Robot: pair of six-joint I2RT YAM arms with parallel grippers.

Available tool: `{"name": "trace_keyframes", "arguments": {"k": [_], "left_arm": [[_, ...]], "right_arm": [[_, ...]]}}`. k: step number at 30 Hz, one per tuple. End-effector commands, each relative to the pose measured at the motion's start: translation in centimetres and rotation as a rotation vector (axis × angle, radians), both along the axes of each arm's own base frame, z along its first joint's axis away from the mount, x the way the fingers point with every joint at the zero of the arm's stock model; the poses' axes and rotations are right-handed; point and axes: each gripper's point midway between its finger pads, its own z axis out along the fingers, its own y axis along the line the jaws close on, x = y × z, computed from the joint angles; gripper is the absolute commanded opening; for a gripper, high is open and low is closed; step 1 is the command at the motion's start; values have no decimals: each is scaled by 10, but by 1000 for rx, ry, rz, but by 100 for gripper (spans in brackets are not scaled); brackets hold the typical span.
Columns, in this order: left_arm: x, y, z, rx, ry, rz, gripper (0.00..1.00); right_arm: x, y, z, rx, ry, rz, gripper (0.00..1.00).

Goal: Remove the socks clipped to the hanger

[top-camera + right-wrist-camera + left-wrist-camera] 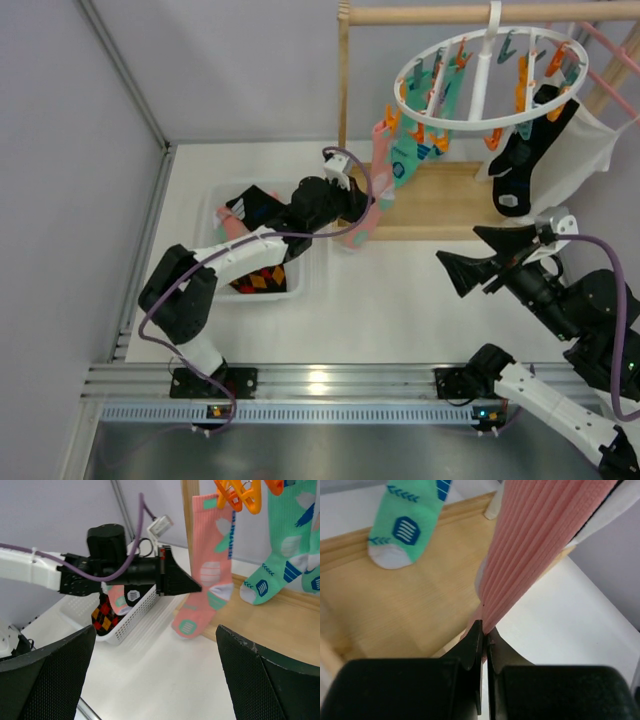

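The pink sock (212,570) is a ribbed tube with teal and white patches and a white heel. It hangs by its cuff from an orange peg (235,495) on the round white hanger (470,122). That puts it at the near-left side of the ring, beside the upright of the wooden stand and above the edge of the wooden base (440,205).

The left fingers (476,650) are pressed together on it, with a fold of the pink fabric pinched between their tips. In the right wrist view they meet the sock's edge from the basket side, about where the leg turns into the foot. In the left wrist view the ribbed cloth runs up and away from the closed tips in a taut band.

The sock's long axis is close to vertical, with the cuff up at the peg. Below the grip the foot angles down toward the tabletop (400,300), and the toe points to the side of the white basket (135,620).

Just beside it on the ring hangs a mint sock (280,555) with blue marks and a white toe, also cuff-up over the wooden base. The basket sits on the tabletop left of the stand and holds a black sock with red-orange diamonds (105,620).

The right fingers (45,675) stand wide apart with nothing between them. They are well clear of the pink sock, over the tabletop on the right.
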Motion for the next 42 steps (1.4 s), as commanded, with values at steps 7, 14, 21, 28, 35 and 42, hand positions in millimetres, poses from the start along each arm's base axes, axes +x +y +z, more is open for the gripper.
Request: {"name": "trace_keyframes", "arguments": {"k": [7,14,21,28,35,42], "left_arm": [[-76,26,89,-33,-273,174,0],[-124,-16,107,21,-364,132,0],[-165,-67,107,126,-443,111,0],[-170,-91,94,250,-496,200,0],[-158,-102,84,351,-526,311,0],[-162,-118,82,396,-573,294,0]], "right_arm": [[5,-52,18,47,13,-246,99],[7,-103,40,60,74,-504,99],[22,-93,70,-32,109,-511,99],[53,-45,93,-149,139,-405,92],[98,-10,107,-264,157,-408,82],[129,4,90,-386,190,-451,76]]}}
